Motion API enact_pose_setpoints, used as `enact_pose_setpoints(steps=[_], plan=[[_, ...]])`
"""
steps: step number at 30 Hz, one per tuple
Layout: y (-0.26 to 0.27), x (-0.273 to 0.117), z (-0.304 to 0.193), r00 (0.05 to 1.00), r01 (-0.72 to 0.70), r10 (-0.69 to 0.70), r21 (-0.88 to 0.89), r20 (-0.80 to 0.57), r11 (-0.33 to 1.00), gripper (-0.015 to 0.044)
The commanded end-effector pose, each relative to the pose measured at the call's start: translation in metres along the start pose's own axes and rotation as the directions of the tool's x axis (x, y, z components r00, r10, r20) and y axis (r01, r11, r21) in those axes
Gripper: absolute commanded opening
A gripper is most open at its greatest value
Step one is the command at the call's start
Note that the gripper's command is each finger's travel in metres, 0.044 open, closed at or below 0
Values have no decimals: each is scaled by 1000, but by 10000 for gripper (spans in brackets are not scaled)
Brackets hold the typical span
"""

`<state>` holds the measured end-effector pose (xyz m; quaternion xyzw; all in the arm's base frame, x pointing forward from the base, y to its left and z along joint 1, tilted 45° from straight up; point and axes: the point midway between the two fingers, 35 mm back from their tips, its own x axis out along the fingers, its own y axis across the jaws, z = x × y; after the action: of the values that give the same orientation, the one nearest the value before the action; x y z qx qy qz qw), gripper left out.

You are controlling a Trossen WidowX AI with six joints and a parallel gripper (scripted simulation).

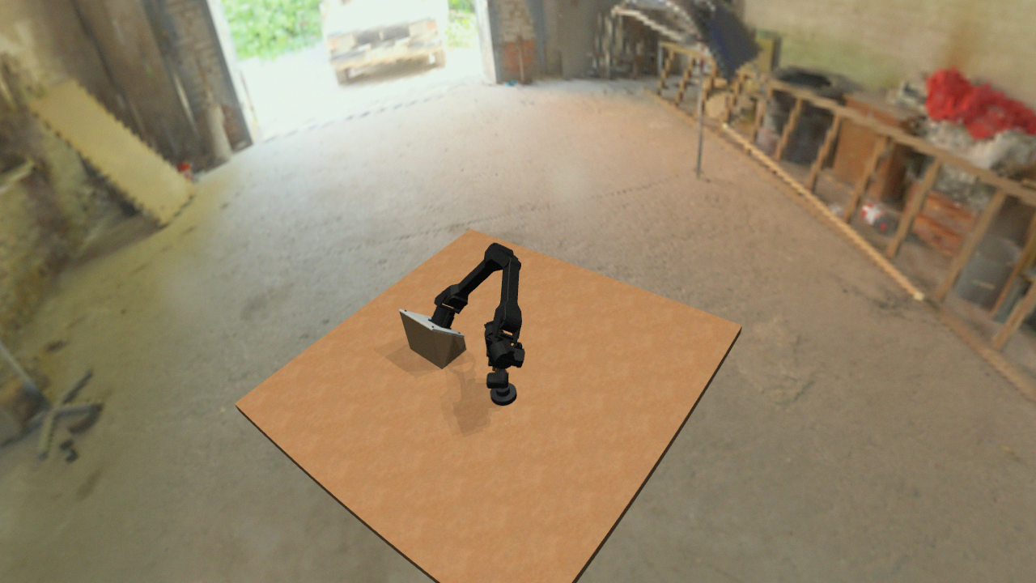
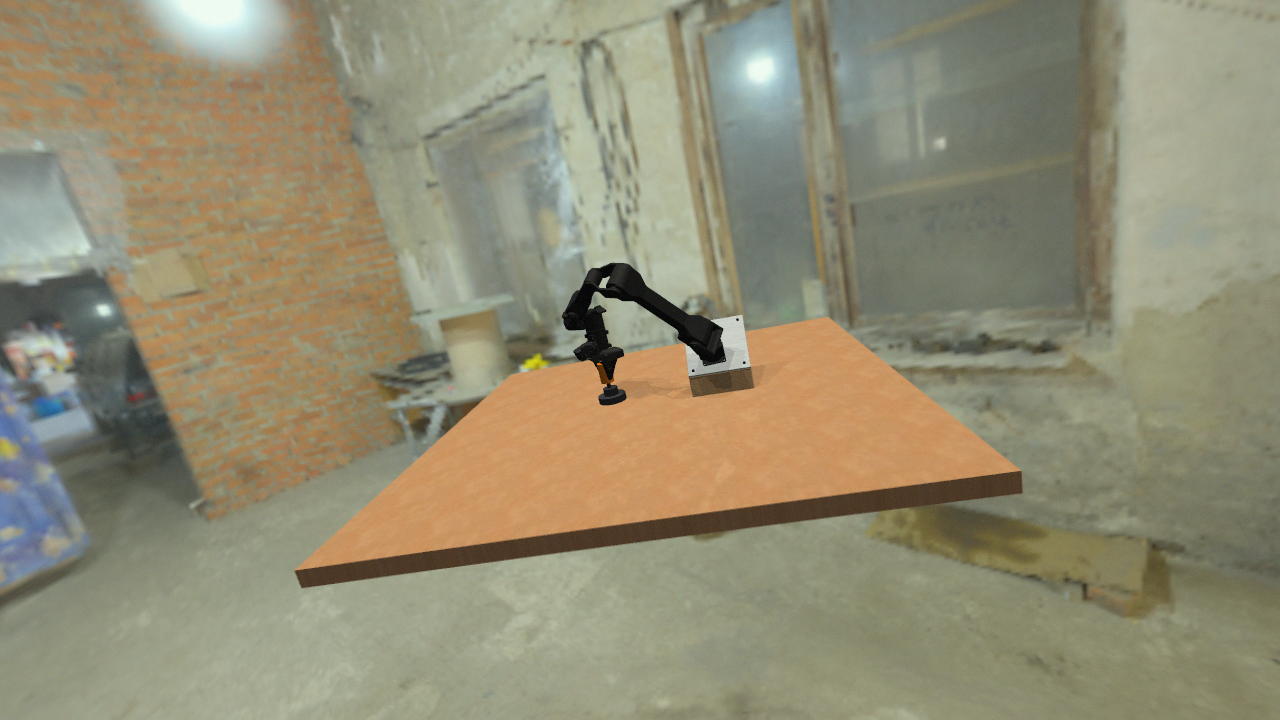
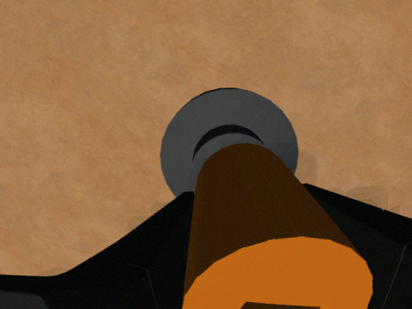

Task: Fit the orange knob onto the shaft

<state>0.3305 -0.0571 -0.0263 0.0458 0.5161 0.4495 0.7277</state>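
My gripper (image 1: 501, 372) (image 2: 607, 368) (image 3: 245, 198) is shut on the orange knob (image 2: 605, 373) (image 3: 287, 270), one finger on each side. The knob is upright, its side dark in shadow and its top bright orange in the wrist view. The dark round pedestal (image 1: 503, 400) (image 2: 612, 399) (image 3: 180, 129) stands on the table directly below, with a raised collar in its middle. The knob's lower end is just above the collar, with a small dark gap in the exterior view. The shaft is mostly hidden, as are its flat side and the knob's hole.
The arm's base is mounted on a wedge-shaped block (image 1: 433, 345) (image 2: 721, 381) with a pale top plate. It stands on the square wooden table (image 1: 579, 464) (image 2: 680, 465) beside the pedestal, and the arm arches over between them.
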Motion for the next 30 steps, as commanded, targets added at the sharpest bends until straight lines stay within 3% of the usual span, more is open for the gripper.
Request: enact_pose_setpoints(steps=[1, 9, 30], plan=[[1, -4, 0, 1000, 2, -2, -5, 3, 1000, 0], [4, -2, -3, 1000, 3, -2, -210, 3, 978, 0], [0, -2, 0, 1000, 3, -2, -213, 3, 977, 0]])
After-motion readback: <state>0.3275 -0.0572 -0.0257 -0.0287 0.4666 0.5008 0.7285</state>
